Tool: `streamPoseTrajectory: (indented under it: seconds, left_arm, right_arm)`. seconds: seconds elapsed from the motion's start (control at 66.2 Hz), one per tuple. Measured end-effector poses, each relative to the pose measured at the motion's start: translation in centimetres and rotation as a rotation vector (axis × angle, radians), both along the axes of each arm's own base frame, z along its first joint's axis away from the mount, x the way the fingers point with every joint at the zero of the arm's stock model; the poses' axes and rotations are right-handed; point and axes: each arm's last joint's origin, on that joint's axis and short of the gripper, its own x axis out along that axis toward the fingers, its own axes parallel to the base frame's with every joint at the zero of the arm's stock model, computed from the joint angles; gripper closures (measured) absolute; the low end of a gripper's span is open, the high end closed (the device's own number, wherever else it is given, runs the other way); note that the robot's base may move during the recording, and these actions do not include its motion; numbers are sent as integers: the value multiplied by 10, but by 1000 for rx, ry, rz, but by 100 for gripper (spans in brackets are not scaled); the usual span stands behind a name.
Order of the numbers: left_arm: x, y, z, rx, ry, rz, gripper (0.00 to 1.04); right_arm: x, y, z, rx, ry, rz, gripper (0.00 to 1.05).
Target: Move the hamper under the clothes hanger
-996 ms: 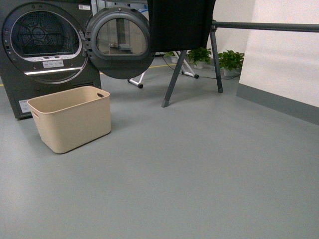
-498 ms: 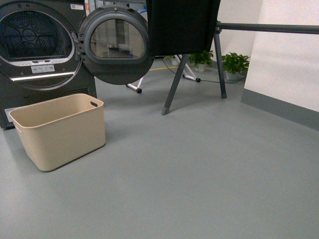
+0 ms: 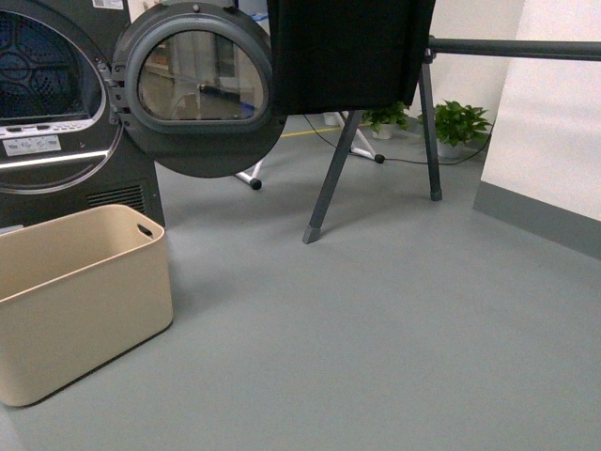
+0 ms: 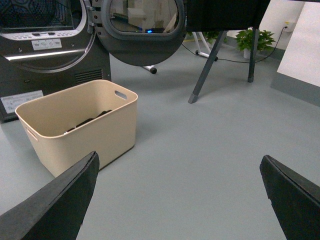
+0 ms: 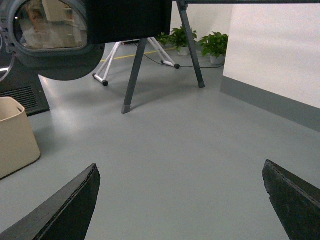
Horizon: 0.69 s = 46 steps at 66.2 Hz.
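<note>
The hamper [image 3: 80, 301] stands on the floor at the left edge of the front view, just before the dryer [image 3: 56, 141] and well apart from the clothes hanger [image 3: 324, 188], whose bar runs toward the right edge by the wall; a black cloth [image 3: 347, 52] hangs over it. The left gripper [image 4: 178, 157] and right gripper [image 5: 180, 167] both gape wide, holding nothing. The tub looks like thin smooth plastic: light, fairly stiff, probably slippery on its tapered walls; a dark thing [image 4: 87, 120] in its bottom should add little weight. The best hold, I judge, is the rim or the slot handle [image 4: 120, 94] in a short side; a low push may slide it, a high one may tip it.
</note>
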Motion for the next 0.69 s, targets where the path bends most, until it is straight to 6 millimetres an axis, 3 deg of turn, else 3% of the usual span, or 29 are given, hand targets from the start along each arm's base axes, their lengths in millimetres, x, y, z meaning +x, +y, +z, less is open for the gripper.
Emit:
streamPoseTrajectory:
  seconds: [0.694]
  left_arm:
    - [0, 0, 0, 0, 0, 0, 7]
  right_arm:
    - [0, 0, 0, 0, 0, 0, 8]
